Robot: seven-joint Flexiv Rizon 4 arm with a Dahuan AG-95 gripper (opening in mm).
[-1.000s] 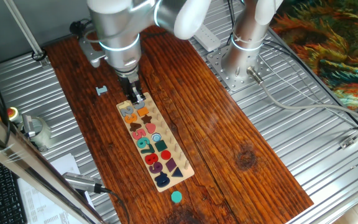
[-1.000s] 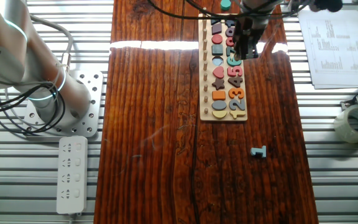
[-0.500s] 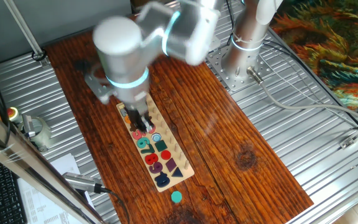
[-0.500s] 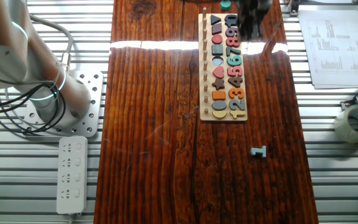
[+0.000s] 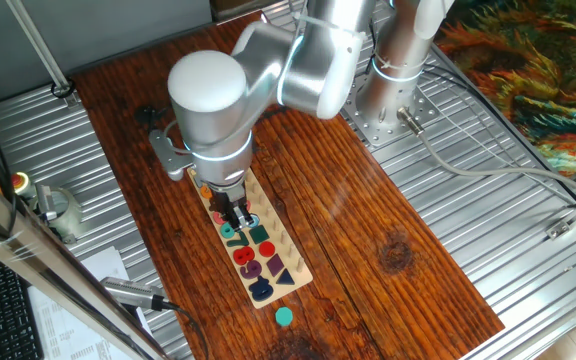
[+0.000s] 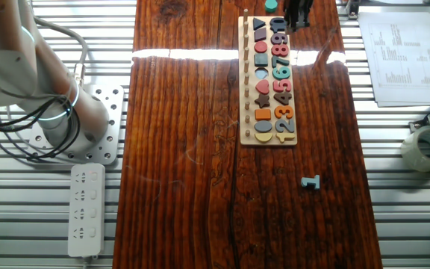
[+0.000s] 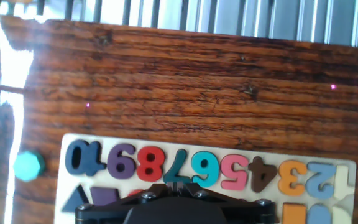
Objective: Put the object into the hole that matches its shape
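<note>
The teal-green disc lies on the dark wood table just past the end of the long puzzle board. It also shows in the other fixed view and at the left of the hand view. The round pale hole sits in the board's shape row, between the teal square and the red heart. My gripper hangs over the board's number row near the 6 and 7, apart from the disc. Its jaws look pressed together with nothing between them. My hand hides the hole in the hand view.
A small grey-blue angular piece lies on the table beyond the board's other end. A tape roll and printed sheets lie beside the table. The arm's base and a power strip are on the other side.
My gripper has moved along the board from its low-number end towards the end where the disc lies. The disc, the board and the grey-blue piece have not moved.
</note>
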